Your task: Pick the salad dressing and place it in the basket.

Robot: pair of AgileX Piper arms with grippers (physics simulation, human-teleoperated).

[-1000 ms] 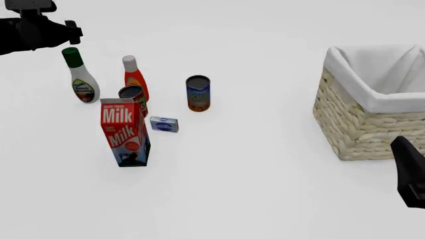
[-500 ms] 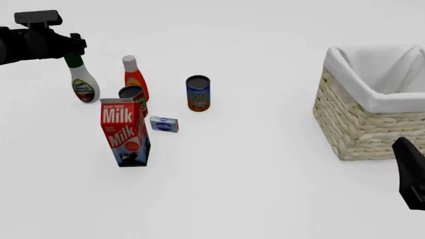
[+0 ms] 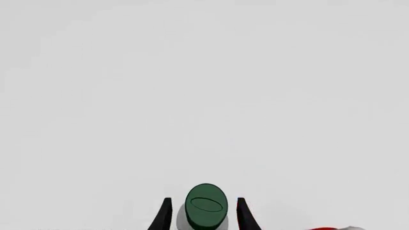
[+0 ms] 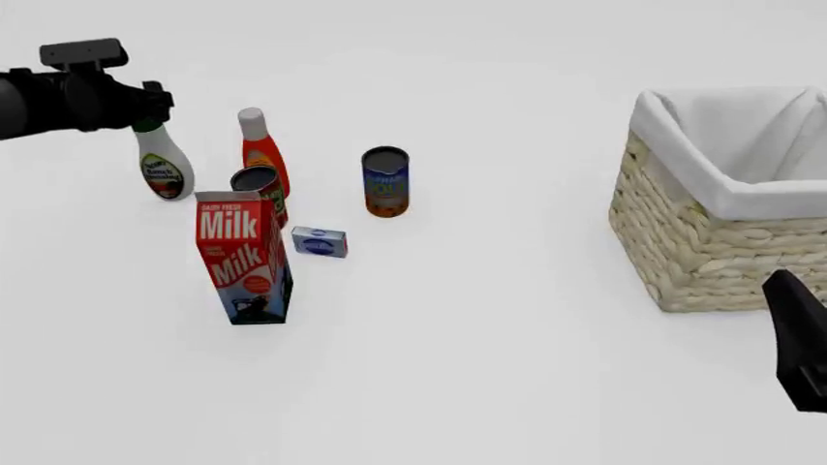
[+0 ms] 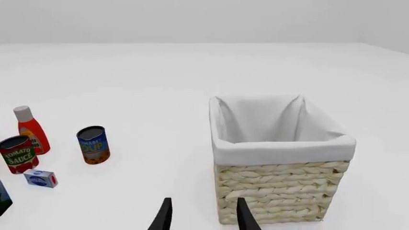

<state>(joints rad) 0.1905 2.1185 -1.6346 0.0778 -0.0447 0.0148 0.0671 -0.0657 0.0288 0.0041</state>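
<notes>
Only wrist view shows salad dressing (image 3: 206,207) cap between fingers (image 3: 164,215)

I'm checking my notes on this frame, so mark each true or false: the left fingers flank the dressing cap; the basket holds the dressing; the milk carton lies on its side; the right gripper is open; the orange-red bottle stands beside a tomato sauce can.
1. True: the left gripper has a finger either side of the dressing cap.
2. False: the basket shows only its lining.
3. False: the milk carton stands upright.
4. True: the right gripper is open, holding nothing.
5. True: the orange-red bottle is next to the tomato sauce can.
</notes>
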